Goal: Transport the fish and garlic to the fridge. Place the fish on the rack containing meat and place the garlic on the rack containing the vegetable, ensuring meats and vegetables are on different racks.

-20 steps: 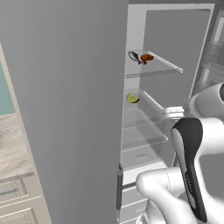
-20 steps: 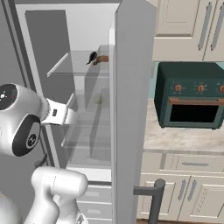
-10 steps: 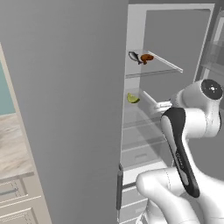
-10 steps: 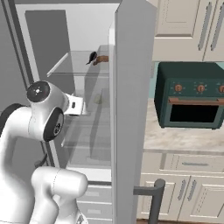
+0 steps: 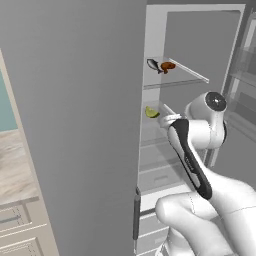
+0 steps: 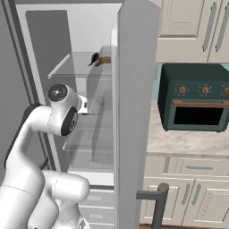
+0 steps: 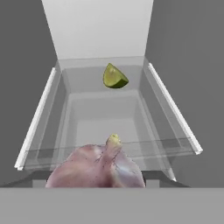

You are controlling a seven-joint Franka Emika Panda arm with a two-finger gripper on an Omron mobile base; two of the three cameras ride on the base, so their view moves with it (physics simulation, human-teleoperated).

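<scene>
Claw (image 7: 95, 181) closed on the garlic (image 7: 97, 168), low centre of the hand frame, bulb large and pinkish with its stem tip pointing up toward the rack ahead; fingertips themselves hidden behind the bulb, so grip judged from how the garlic sits right at the lens. Just beyond, the front lip of a glass rack (image 7: 39, 127), and at its far end, upper centre of that frame, a green lime wedge (image 7: 114, 76). Same wedge at mid-height in the left base frame (image 5: 151, 112), with the arm's wrist right beside it at the fridge (image 5: 200, 30) opening. One rack higher, upper centre of both base frames, the fish (image 5: 153, 65) lying touching a brown piece of meat (image 5: 168, 65); seen also from the right (image 6: 94, 59). Progress, judged from this: fish half done, already on the meat rack; garlic carried to the mouth of the vegetable rack but not yet set down, so left to do are reaching in, lowering, releasing. Meats and vegetables on separate racks so far. Right of the right base frame, a dark green oven (image 6: 197, 103) on the bench (image 6: 179, 141). No readable writing, brand or label anywhere.
</scene>
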